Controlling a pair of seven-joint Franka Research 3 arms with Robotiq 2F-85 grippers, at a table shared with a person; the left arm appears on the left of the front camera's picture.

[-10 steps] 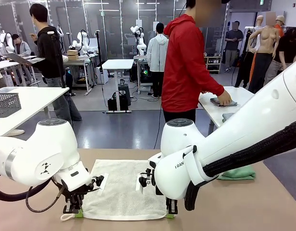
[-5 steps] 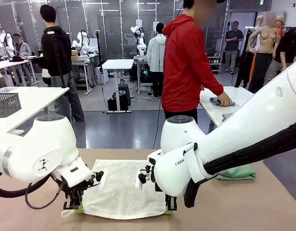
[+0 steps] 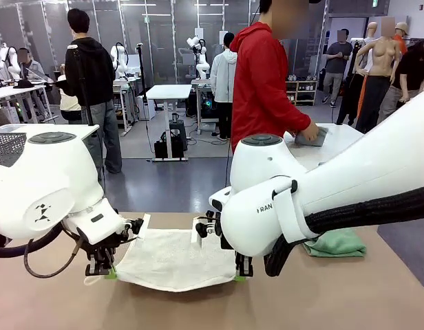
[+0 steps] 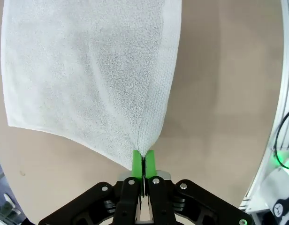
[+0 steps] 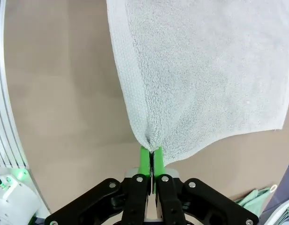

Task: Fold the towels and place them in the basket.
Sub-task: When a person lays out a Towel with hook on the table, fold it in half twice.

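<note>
We see the cream-white towel [image 3: 174, 258] spread on the brown worktop [image 3: 350, 302], in the middle between the two arms. The left gripper [image 3: 110, 273] has its jaws closed on the near left corner of this towel. The right gripper [image 3: 238, 277] has its jaws closed on the near right corner. In both wrist views the green pads [image 4: 137, 160] are pressed together, with only the pinched cloth between them.

The near edge of the towel is held a little above the worktop and it sags in the middle between the two corners. The far part lies flat on the surface. Near the left corner a small loop [image 3: 93, 280] hangs down.

The mint green towel [image 3: 336, 243] lies folded on the worktop at the right side, apart from the cream-white one and partly behind the right arm.

A person in a red hooded top [image 3: 263, 82] stands beyond the far edge, turned toward a white table.
</note>
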